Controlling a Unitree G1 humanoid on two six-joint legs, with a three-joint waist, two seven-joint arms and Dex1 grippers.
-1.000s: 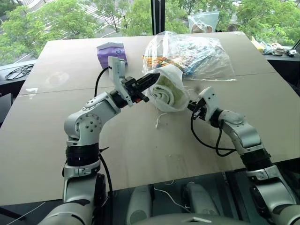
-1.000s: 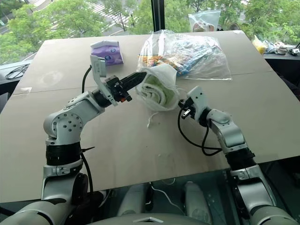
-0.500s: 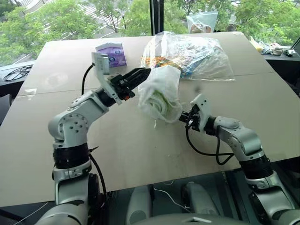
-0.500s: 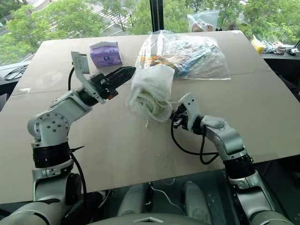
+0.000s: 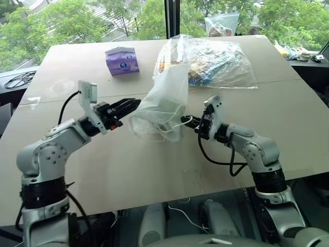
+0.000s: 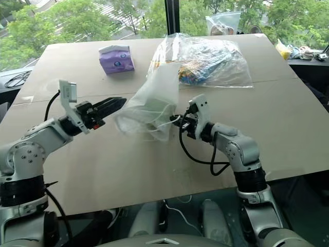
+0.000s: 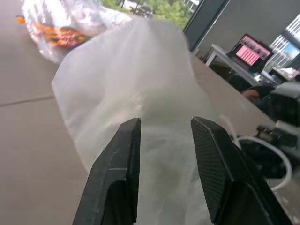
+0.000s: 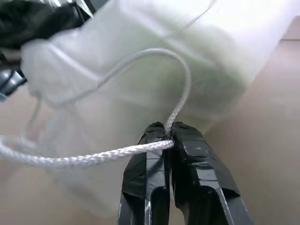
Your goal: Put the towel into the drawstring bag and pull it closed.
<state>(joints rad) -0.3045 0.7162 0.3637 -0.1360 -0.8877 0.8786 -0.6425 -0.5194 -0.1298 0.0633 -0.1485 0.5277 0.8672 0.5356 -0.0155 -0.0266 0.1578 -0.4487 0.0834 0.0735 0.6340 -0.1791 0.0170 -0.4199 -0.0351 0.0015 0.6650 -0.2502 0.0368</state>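
Right wrist view | right hand pinching cord | drawstring bag white, translucent, slumped

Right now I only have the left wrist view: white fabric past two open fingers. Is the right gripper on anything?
Observer: Yes. The right gripper is shut on the drawstring cord of the drawstring bag.
Operator: Is the bag on the table?
Observer: Its lower edge seems to rest on the table; I can't tell for sure.
Operator: Towel inside?
Observer: A pale green towel shows through the fabric.
Operator: Is my left gripper touching the bag?
Observer: The left gripper is at the bag's edge; contact is unclear.
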